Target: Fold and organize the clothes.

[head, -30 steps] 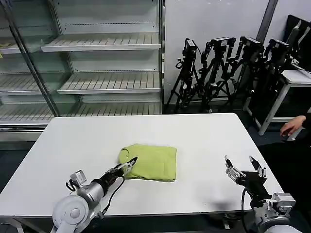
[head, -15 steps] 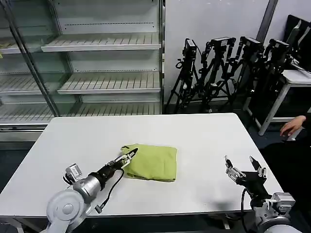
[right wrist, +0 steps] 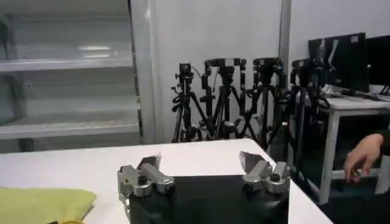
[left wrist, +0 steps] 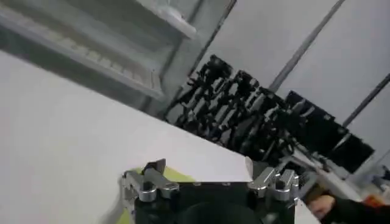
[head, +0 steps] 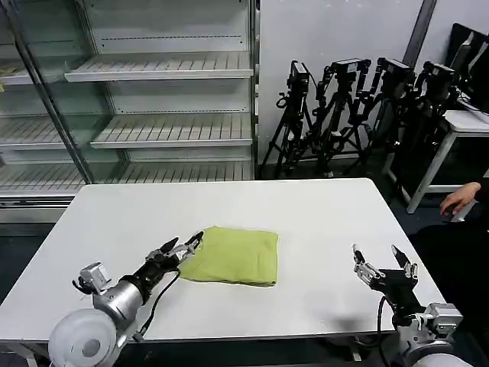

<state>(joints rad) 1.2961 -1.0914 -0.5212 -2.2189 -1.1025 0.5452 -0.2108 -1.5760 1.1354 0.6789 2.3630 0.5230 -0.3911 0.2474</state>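
A plain lime-green short-sleeved cotton T-shirt (head: 233,256) is lying folded into a compact, roughly rectangular bundle on the white rectangular worktop (head: 321,218), a little toward the robot's left of the middle and nearer the front edge than the back. The left gripper (head: 180,250) is hovering just beside the shirt's left edge, well above the surface, with its jaws spread apart and nothing between them; one fingertip appears right at the fabric's upper-left corner in the head view (whether it is actually touching the cloth cannot be told from that view). From the left wrist view the two fingers of that gripper (left wrist: 210,178) are standing well apart, with a sliver of green fabric showing beneath one of them. The right gripper (head: 384,264) is waiting near the worktop's front right corner, well apart from the shirt, its jaws wide open and empty; the right wrist view shows the same gripper (right wrist: 205,167) spread above the white surface, with the folded shirt (right wrist: 42,204) lying off to one side. Behind the worktop, pale metal shelving (head: 160,73) and a cluster of black camera tripods (head: 359,115) are standing against the wall.
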